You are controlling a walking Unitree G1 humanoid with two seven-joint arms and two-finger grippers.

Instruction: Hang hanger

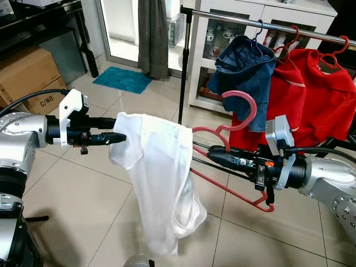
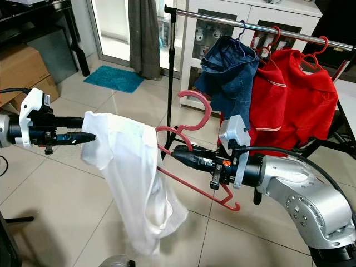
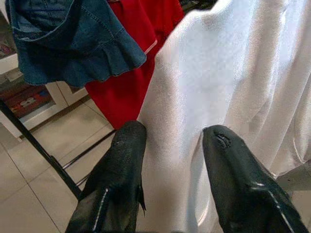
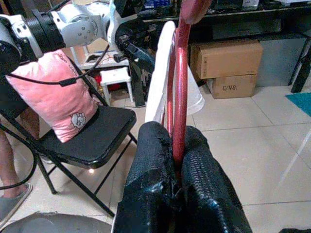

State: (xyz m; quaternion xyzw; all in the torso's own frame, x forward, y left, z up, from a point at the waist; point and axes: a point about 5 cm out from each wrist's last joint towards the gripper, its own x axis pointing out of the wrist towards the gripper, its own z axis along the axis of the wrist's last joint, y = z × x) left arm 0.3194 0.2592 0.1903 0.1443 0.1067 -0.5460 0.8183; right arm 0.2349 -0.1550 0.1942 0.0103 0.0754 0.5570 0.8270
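A pale tiled floor [image 1: 83,211] lies under me, with a clothes rail [image 1: 261,23] ahead carrying a denim garment [image 1: 245,69] and red shirts [image 1: 317,92]. On my left, my left fingers [image 1: 119,137] stand apart, one on each side of a fold at the shoulder of the white shirt [image 1: 161,183]. The shirt drapes over the red hanger [image 1: 233,139], which sits tilted below the rail, not on it. On my right, my right fingers [image 4: 176,160] pinch the hanger's bar tight.
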